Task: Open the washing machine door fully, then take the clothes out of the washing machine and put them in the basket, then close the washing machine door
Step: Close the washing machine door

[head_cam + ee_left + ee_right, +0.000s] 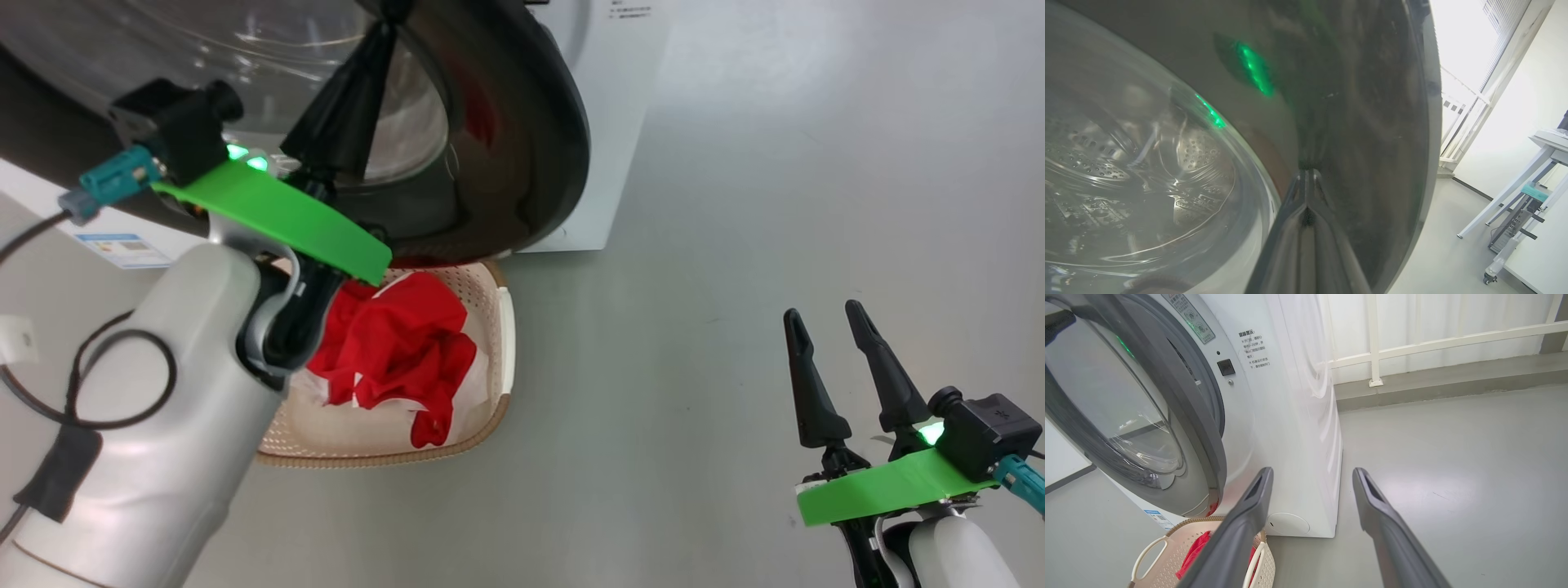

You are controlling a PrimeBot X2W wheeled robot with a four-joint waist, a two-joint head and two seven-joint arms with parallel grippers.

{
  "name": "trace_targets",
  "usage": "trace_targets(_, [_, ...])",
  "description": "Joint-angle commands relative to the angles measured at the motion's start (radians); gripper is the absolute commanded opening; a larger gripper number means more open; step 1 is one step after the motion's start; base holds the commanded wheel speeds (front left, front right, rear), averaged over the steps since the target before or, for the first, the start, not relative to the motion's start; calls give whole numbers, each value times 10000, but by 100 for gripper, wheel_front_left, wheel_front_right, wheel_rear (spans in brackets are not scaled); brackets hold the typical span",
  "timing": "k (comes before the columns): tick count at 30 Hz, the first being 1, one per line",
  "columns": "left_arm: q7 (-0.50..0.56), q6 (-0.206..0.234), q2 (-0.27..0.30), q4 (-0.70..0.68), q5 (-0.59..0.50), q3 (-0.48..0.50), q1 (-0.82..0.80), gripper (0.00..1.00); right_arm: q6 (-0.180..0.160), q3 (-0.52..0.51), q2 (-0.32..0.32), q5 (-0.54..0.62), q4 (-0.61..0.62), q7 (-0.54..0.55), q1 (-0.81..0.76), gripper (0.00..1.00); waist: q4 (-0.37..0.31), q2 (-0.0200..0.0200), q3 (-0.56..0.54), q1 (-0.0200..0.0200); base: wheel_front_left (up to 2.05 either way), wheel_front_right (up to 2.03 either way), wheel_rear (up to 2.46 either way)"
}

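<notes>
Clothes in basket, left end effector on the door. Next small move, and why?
Probably push the door toward the machine with the left end effector. Its shut fingers touch the door's black rim, the door stands ajar in the right wrist view, and the clothes lie in the basket, so closing looks like what's left.

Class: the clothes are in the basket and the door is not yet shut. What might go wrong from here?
The left gripper, shut, touches the glossy rim of the washing machine door with its tips alone; they may slide off. The basket of clothes sits under the door and the left forearm; the arm could knock it.
</notes>
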State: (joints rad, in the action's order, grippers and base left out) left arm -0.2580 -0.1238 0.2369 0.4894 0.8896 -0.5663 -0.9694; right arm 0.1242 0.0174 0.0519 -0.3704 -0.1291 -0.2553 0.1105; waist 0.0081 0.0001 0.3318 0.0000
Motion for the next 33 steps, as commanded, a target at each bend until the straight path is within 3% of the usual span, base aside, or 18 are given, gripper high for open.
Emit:
trace_targets(1, [-38, -69, 275, -115, -83, 404, -465, 0, 65, 278, -15, -93, 243, -65, 299, 100, -210, -1, 136, 0, 0, 0, 0])
trace_targets(22, [-38, -69, 284, 207, -205, 696, -404, 0, 65, 152, -16, -169, 211, -65, 342, 100, -315, -1, 76, 0, 0, 0, 0])
trace_targets(33, [-38, -69, 394, -173, -419, 1118, 1100, 0, 65, 36, -16, -22, 173, -65, 36, 100, -128, -1, -402, 0, 0, 0, 0])
